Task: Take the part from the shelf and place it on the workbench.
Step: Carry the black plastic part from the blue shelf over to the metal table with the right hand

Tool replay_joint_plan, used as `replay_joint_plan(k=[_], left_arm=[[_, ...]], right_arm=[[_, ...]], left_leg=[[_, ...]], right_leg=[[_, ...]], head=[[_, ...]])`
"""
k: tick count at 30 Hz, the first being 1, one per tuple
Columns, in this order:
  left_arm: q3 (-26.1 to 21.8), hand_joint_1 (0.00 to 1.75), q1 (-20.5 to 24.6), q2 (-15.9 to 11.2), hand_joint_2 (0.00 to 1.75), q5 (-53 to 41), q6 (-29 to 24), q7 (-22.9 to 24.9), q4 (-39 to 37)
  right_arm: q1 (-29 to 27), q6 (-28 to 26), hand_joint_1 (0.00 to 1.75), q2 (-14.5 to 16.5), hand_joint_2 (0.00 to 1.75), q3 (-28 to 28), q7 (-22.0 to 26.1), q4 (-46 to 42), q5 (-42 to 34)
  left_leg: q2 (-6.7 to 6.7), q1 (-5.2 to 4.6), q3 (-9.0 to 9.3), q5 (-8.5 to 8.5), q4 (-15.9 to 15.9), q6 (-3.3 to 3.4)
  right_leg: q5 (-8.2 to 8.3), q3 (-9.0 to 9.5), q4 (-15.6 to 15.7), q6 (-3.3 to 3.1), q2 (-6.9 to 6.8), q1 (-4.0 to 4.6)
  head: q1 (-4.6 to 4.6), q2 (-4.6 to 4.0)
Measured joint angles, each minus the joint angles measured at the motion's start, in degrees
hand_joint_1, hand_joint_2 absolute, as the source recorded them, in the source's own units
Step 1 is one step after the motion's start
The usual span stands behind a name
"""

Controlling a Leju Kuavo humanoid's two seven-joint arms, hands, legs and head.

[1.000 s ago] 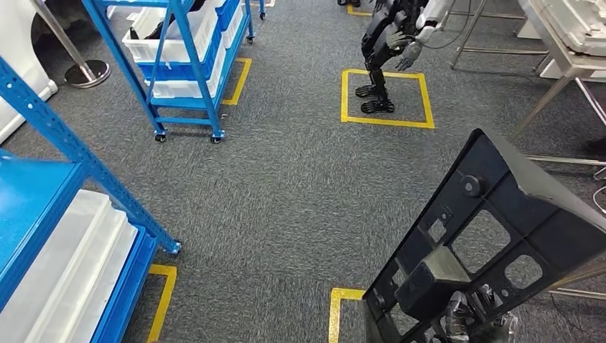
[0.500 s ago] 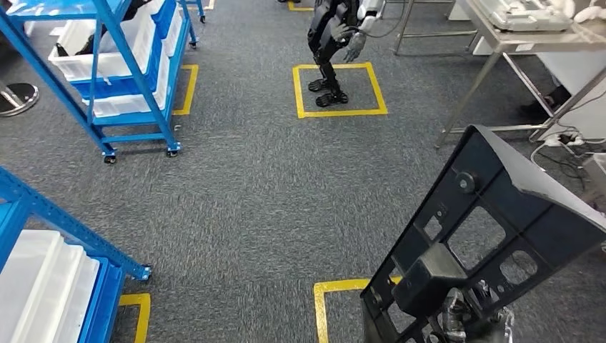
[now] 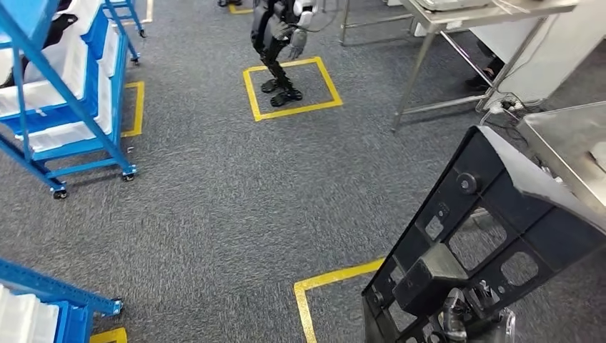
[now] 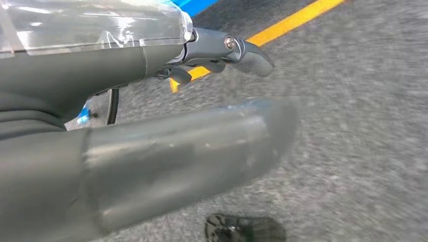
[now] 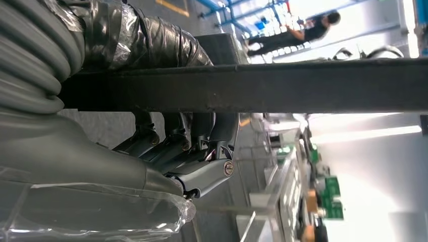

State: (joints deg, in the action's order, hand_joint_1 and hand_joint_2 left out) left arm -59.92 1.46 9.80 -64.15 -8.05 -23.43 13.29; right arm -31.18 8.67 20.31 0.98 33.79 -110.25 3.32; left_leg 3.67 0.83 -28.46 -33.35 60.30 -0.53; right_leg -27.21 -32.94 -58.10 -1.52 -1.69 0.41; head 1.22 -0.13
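Part: a big black frame [image 3: 493,236] with holes cut in it, in the lower right of the head view. It leans back, with its top edge up to the right.
Right hand: at the bottom of the part [image 3: 468,318]. In the right wrist view its dark fingers [image 5: 171,146] wrap around the part's black edge [image 5: 282,85], so it holds the part.
Left hand: in the left wrist view [image 4: 166,116] the fingers are stretched out and apart, over the grey carpet. It holds nothing.
Table: a shiny metal top [image 3: 572,150] at the right edge, just behind the top of the part. I cannot tell if they touch.
Floor: grey carpet with yellow tape lines [image 3: 336,279] by the part's lower end.
Other robot: a dark one [image 3: 279,43] stands in a yellow square [image 3: 251,89] at the top middle.
Far table: metal legs [image 3: 411,78] at the upper right.
Shelf: a blue rack [image 3: 57,93] with white bins at the upper left, on wheels.
Second shelf: a blue corner [image 3: 50,293] at the lower left.
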Motion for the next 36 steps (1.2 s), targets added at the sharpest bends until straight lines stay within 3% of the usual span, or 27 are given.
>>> replay_joint_plan(k=[2,3,4,5,7,9,11,12,13,15,17,19,20,21,22,24,26,28,29,31,32,34,35,36], left_arm=[[-0.05,0.0,-0.11,0.01,0.0,-0.1,-0.01,0.03,0.0],[-0.07,0.0,-0.22,0.02,0.0,-0.14,-0.01,0.05,0.0],[-0.08,0.0,-0.32,0.03,0.0,-0.17,-0.02,0.08,0.0],[-0.09,0.0,-0.39,0.03,0.0,-0.2,-0.03,0.1,0.0],[-0.12,0.0,-0.43,0.02,0.0,-0.27,-0.05,0.11,0.0],[-0.13,0.0,-0.41,0.02,0.0,-0.35,-0.03,0.13,0.0],[-0.15,0.0,-0.35,0.03,0.0,-0.47,0.0,0.19,0.01],[-0.16,0.0,-0.3,0.05,0.0,-0.55,0.01,0.22,0.02],[-0.18,0.0,-0.24,0.12,0.0,-0.65,0.04,0.26,0.03],[-0.2,0.0,-0.2,0.25,0.0,-0.79,0.08,0.27,0.05],[-0.22,0.0,-0.3,0.28,0.0,-0.83,0.1,0.26,0.07],[-0.25,0.0,-0.44,0.26,0.0,-0.87,0.1,0.26,0.07],[-0.26,0.0,-0.45,0.25,0.0,-0.9,0.1,0.26,0.07],[-0.26,0.0,-0.43,0.26,0.0,-0.93,0.1,0.26,0.07],[-0.27,0.0,-0.38,0.28,0.0,-0.95,0.11,0.26,0.07],[-0.27,0.0,-0.32,0.33,0.0,-0.97,0.13,0.26,0.07],[-0.27,0.0,-0.22,0.36,0.0,-0.98,0.14,0.26,0.07],[-0.28,0.0,-0.08,0.39,0.0,-0.99,0.14,0.26,0.08],[-0.28,0.0,-0.02,0.41,0.0,-0.99,0.14,0.26,0.1],[-0.3,0.0,0.02,0.44,0.0,-1.03,0.15,0.25,0.19],[-0.3,0.0,-0.01,0.45,0.0,-1.07,0.16,0.25,0.22],[-0.31,0.0,-0.2,0.5,0.0,-1.18,0.17,0.28,0.25],[-0.33,0.0,-0.31,0.51,0.0,-1.27,0.17,0.3,0.27],[-0.37,0.0,-0.37,0.51,0.0,-1.35,0.16,0.32,0.29]], right_arm=[[0.12,-0.01,1.75,0.02,1.75,-0.06,-0.05,0.01,0.08],[0.16,-0.01,1.75,0.02,1.75,-0.08,-0.1,0.02,0.11],[0.15,-0.02,1.75,0.02,1.75,-0.09,-0.15,0.03,0.13],[0.14,-0.04,1.75,0.02,1.75,-0.09,-0.21,0.04,0.13],[0.13,-0.07,1.75,0.02,1.75,-0.08,-0.29,0.06,0.14],[0.16,-0.15,1.75,0.02,1.75,-0.08,-0.33,0.06,0.19],[0.11,-0.31,1.75,0.01,1.75,-0.1,-0.39,0.05,0.32],[0.03,-0.39,1.75,0.0,1.75,-0.09,-0.43,0.05,0.41],[-0.09,-0.45,1.75,-0.01,1.75,-0.07,-0.45,0.05,0.48],[-0.18,-0.49,1.75,-0.02,1.75,-0.01,-0.47,0.04,0.58],[-0.05,-0.49,1.75,-0.04,1.75,0.01,-0.48,0.03,0.62],[-0.06,-0.5,1.75,-0.05,1.75,0.05,-0.49,0.04,0.63],[-0.12,-0.51,1.75,-0.05,1.75,0.08,-0.5,0.04,0.63],[-0.16,-0.51,1.75,-0.05,1.75,0.1,-0.51,0.05,0.63],[-0.18,-0.51,1.75,-0.05,1.75,0.11,-0.52,0.05,0.63],[-0.15,-0.51,1.75,-0.05,1.75,0.11,-0.53,0.04,0.64],[-0.13,-0.51,1.75,-0.05,1.75,0.11,-0.54,0.03,0.66],[-0.23,-0.52,1.75,-0.04,1.75,0.13,-0.54,0.01,0.67],[-0.31,-0.54,1.75,-0.03,1.75,0.13,-0.54,-0.01,0.67],[-0.33,-0.56,1.75,-0.01,1.75,0.11,-0.54,-0.03,0.71],[-0.31,-0.57,1.75,-0.01,1.75,0.09,-0.55,-0.02,0.74],[-0.27,-0.58,1.75,-0.01,1.75,0.06,-0.58,0.0,0.81],[-0.3,-0.61,1.75,-0.01,1.75,0.07,-0.59,0.01,0.82],[-0.31,-0.62,1.75,-0.01,1.75,0.07,-0.6,0.01,0.84]], left_leg=[[-2.85,0.07,-3.55,-3.39,7.14,-0.21],[-3.29,0.1,-5.69,-4.68,10.94,-0.33],[-3.41,0.14,-7.31,-4.98,13.44,-0.45],[-3.45,0.19,-7.98,-4.01,13.8,-0.54],[-4.15,0.38,-6.29,0.74,8.12,-0.67],[-6.73,0.68,-3.88,3.76,1.59,-0.57],[-8.25,0.67,-3.14,3.73,-0.44,-0.09],[-7.82,0.62,-3.03,3.76,-0.74,0.3],[-7.14,0.62,-2.91,3.91,-0.98,0.68],[-5.74,0.76,-2.65,4.19,-1.5,1.46],[-4.25,0.67,-2.55,4.17,-1.72,1.91],[-2.61,0.53,-2.48,3.95,-1.72,2.01],[-1.82,0.5,-2.36,3.79,-1.72,1.98],[-1.11,0.49,-2.15,3.62,-1.72,1.93],[-0.48,0.49,-1.84,3.4,-1.72,1.84],[0.59,0.41,-1.2,2.9,-1.73,1.44],[1.5,0.32,-0.79,2.52,-1.85,0.8],[2.32,0.32,-0.25,2.26,-2.14,0.14],[1.79,0.36,-0.04,1.9,-1.9,-0.14],[-0.77,0.4,-1.29,-0.4,1.61,-0.42],[-2.24,0.44,-2.91,-2.16,5.05,-0.4],[-3.24,0.43,-6.83,-4.84,12.21,-0.39],[-3.32,0.43,-7.97,-4.65,13.74,-0.38],[-3.41,0.43,-8.11,-3.23,13.08,-0.34]], right_leg=[[0.06,0.43,0.4,-0.47,1.17,-0.16],[-0.01,0.48,0.36,-0.61,1.91,-0.15],[-0.1,0.57,0.28,-0.66,2.72,-0.15],[-0.21,0.69,0.16,-0.62,3.61,-0.2],[-0.66,0.93,-0.4,-0.24,5.34,-0.43],[-1.26,0.62,-1.4,0.41,6.82,-0.56],[-1.4,-0.09,-2.01,1.11,8.05,-0.65],[-1.26,-0.36,-2.0,1.44,8.7,-0.71],[-1.23,-0.47,-2.0,1.73,8.57,-0.75],[-2.44,-1.43,-3.86,2.23,6.11,-0.62],[-5.65,-4.48,-9.89,2.64,2.98,-0.67],[-7.87,-8.01,-16.33,2.96,2.12,-0.97],[-7.48,-8.6,-17.18,3.04,1.98,-1.08],[-6.03,-7.99,-15.77,3.05,1.76,-1.15],[-3.91,-6.28,-12.38,2.95,1.28,-1.17],[-1.02,-2.4,-4.93,2.45,-0.88,-0.75],[-0.72,-0.94,-1.9,1.83,-1.91,-0.1],[-0.7,-0.86,-1.55,1.23,-0.75,0.03],[-0.57,-0.56,-1.11,0.9,-0.17,-0.13],[-0.23,0.14,-0.24,0.19,0.92,-0.53],[-0.22,0.3,-0.12,-0.04,1.44,-0.53],[-0.36,0.34,-0.26,-0.34,2.75,-0.44],[-0.48,0.39,-0.39,-0.38,3.56,-0.39],[-0.62,0.49,-0.56,-0.34,4.43,-0.38]], head=[[-0.03,0.0],[-0.04,0.0],[-0.04,0.0],[-0.04,0.0],[-0.04,0.0],[-0.01,0.0],[0.01,0.0],[0.03,0.0],[0.01,0.0],[0.07,0.0],[0.1,0.0],[0.09,0.0],[0.1,0.0],[0.1,0.0],[0.11,0.0],[0.1,0.0],[0.09,0.0],[0.08,0.0],[0.08,0.0],[0.04,0.0],[0.04,0.0],[0.03,0.0],[0.03,0.0],[0.02,0.0]])
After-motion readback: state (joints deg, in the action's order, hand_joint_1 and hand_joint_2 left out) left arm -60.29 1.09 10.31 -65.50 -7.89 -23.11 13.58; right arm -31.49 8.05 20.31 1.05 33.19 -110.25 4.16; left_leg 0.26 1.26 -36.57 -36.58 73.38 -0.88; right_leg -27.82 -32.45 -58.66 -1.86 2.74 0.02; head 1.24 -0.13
